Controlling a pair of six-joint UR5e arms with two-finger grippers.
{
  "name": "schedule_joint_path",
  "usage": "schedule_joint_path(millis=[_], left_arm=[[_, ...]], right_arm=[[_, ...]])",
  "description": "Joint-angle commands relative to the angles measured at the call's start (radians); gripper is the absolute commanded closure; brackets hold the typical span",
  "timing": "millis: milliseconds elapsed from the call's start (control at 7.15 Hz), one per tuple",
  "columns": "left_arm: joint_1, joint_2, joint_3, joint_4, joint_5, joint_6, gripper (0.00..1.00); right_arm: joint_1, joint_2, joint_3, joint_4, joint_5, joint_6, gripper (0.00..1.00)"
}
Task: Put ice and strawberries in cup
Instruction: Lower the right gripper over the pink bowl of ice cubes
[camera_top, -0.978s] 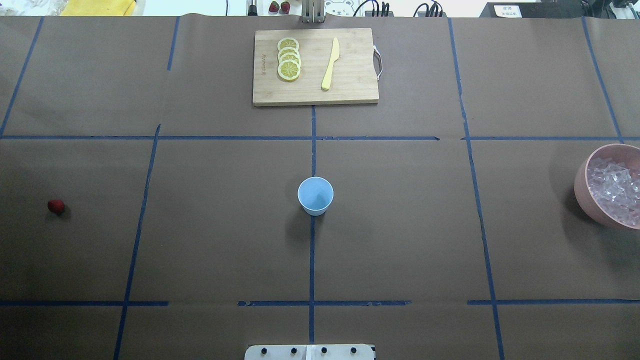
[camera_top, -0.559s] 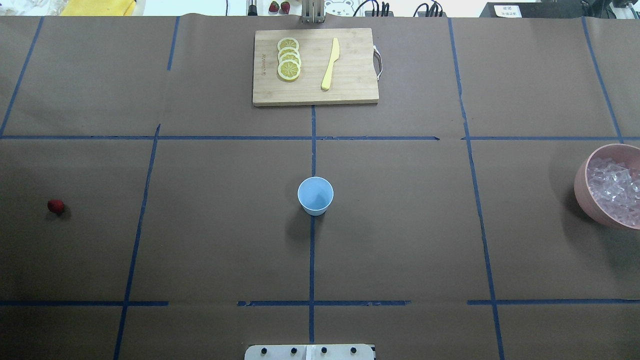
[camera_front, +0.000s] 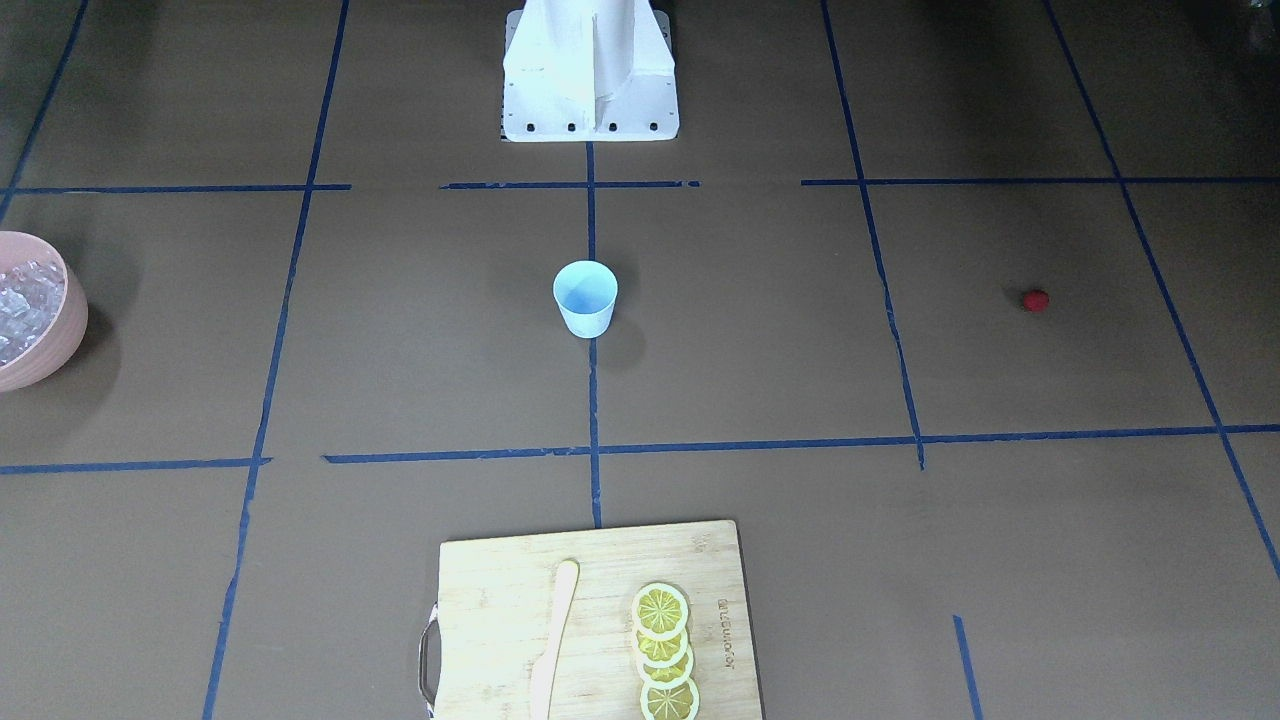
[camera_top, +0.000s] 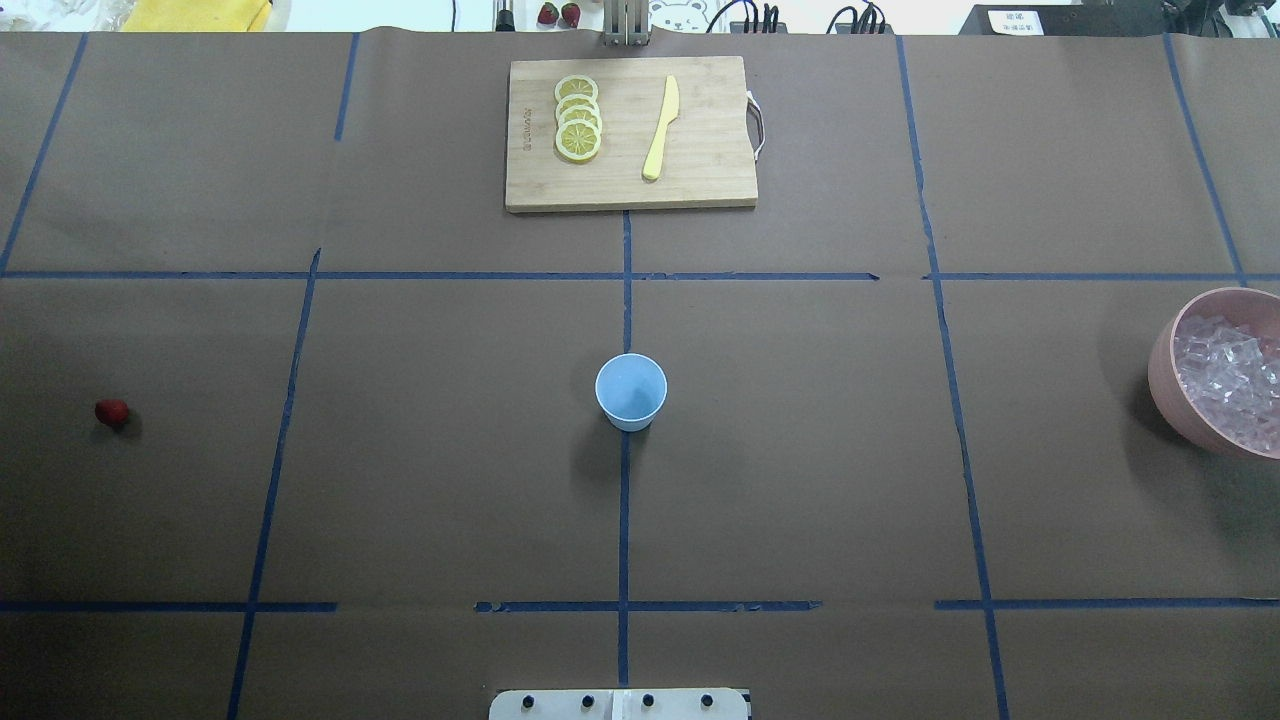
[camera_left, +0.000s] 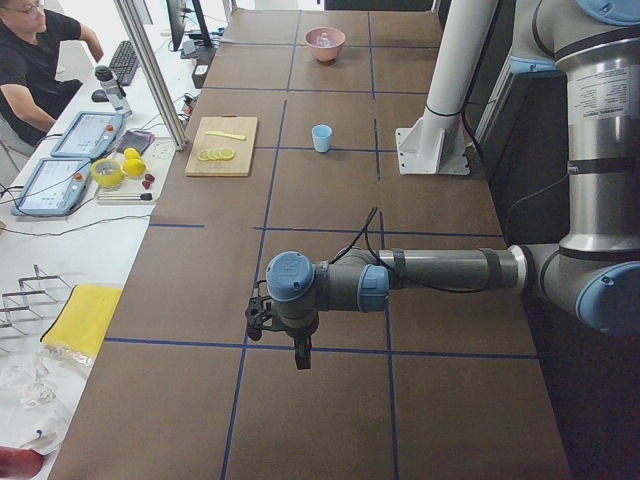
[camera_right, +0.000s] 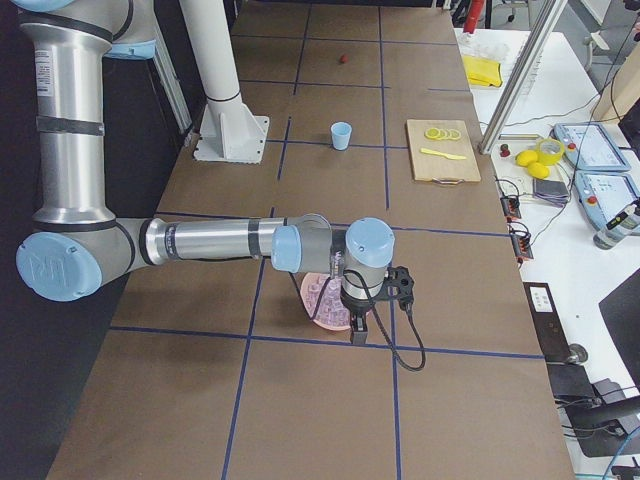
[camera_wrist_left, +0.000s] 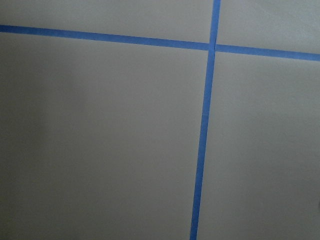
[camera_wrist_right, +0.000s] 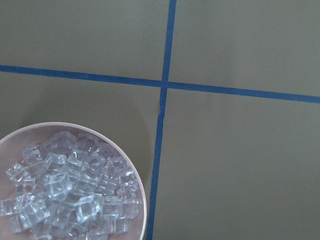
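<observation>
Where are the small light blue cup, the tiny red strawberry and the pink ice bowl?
Small light blue cup (camera_top: 631, 389): overhead view, inner floor.
Tiny red strawberry (camera_top: 111, 411): overhead view, berry's centre.
Pink ice bowl (camera_top: 1168, 400): overhead view, left outer wall.

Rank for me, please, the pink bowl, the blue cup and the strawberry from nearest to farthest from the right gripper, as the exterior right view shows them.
From the right gripper:
1. Pink bowl: right by it, at the table's near end.
2. Blue cup: mid-table, on the centre line.
3. Strawberry: at the far end.

No visible chg since earlier pics: cup (camera_top: 631, 390), strawberry (camera_top: 111, 411), ice (camera_top: 1228, 380) unmoved.
</observation>
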Motion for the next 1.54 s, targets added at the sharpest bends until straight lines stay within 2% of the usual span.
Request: schedule_joint_path(millis=[0, 699, 839, 978, 1258, 1398], left_arm=[[0.001, -0.001, -0.002, -0.002, -0.002, 0.001, 0.0], [0.003, -0.001, -0.002, -0.002, -0.002, 0.0, 0.0], [0.004, -0.001, 0.0, -0.002, -0.002, -0.002, 0.0], [0.009, -0.001, 0.0, 0.0, -0.002, -0.002, 0.0], [0.018, -0.001, -0.002, -0.002, -0.002, -0.002, 0.0], [0.027, -0.001, -0.003, -0.003, -0.002, 0.004, 0.0]], right_arm=[[-0.016, 0.001, 0.011, 0.001, 0.002, -0.003, 0.0], [-0.018, 0.0, 0.04, 0.0, 0.007, 0.0, 0.0], [-0.039, -0.002, 0.072, -0.002, 0.013, 0.006, 0.0], [-0.064, -0.029, 0.102, 0.0, 0.055, 0.032, 0.0], [-0.166, -0.068, 0.168, 0.001, 0.057, 0.174, 0.01], [-0.211, -0.089, 0.184, 0.032, 0.05, 0.176, 0.02]])
